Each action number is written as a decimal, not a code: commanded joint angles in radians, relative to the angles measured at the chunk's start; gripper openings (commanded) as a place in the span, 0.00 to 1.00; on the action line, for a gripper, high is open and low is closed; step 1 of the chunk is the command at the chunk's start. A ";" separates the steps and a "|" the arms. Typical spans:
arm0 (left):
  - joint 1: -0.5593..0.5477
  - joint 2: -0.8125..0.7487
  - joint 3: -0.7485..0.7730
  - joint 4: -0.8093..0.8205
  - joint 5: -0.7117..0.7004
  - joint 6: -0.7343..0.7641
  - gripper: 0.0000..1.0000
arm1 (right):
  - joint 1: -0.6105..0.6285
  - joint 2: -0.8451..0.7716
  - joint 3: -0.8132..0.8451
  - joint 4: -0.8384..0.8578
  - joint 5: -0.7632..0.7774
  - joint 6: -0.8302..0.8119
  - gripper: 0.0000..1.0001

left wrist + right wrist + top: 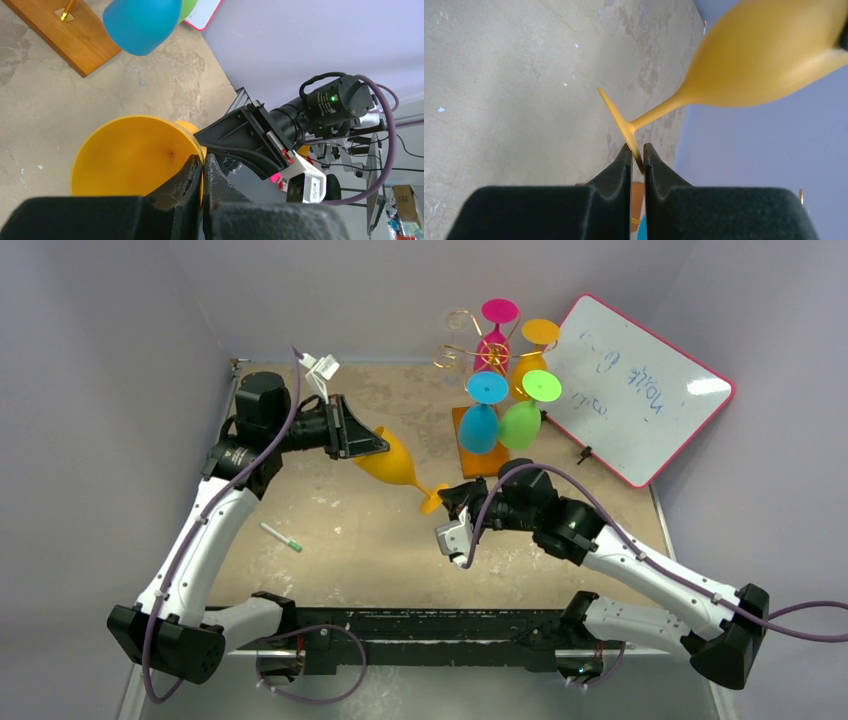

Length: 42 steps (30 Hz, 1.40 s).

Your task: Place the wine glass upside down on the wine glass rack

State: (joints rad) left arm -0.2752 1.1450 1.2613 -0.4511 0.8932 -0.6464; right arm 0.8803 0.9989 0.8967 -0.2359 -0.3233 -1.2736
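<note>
Slippage threatens: left gripper [204, 169] pinches the wine glass [395, 468] by its rim, right gripper [637, 155] nips only the foot's thin edge, so a handover could drop it.

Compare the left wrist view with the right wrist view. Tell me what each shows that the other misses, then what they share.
Only the left wrist view shows the inside of the yellow wine glass, with its rim pinched by the left gripper, plus the right arm and a corner of the whiteboard. Only the right wrist view shows the glass's stem, with the foot's edge pinched in the shut right gripper. Both show the glass's bowl and the tabletop.
</note>
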 commanded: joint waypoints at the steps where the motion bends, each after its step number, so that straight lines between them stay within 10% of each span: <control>1: 0.002 -0.044 -0.004 0.110 0.010 -0.053 0.00 | 0.007 -0.022 0.014 0.025 0.009 -0.001 0.01; 13: 0.003 -0.082 0.020 0.168 -0.207 -0.068 0.46 | 0.022 -0.034 0.019 -0.001 -0.084 0.082 0.00; 29: 0.002 -0.242 -0.031 0.183 -0.300 0.024 0.50 | 0.022 -0.046 -0.038 0.367 -0.210 0.701 0.00; 37: 0.002 -0.310 -0.127 0.264 -0.156 -0.027 0.52 | 0.023 -0.043 -0.130 0.797 -0.158 1.290 0.00; 42: 0.003 -0.334 -0.164 0.300 -0.088 -0.078 0.53 | 0.022 0.003 -0.064 0.788 -0.009 1.614 0.00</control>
State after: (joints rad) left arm -0.2752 0.8360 1.1179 -0.2405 0.7212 -0.6739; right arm 0.9031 0.9783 0.7704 0.4118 -0.4419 -0.0257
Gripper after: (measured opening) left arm 0.525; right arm 0.012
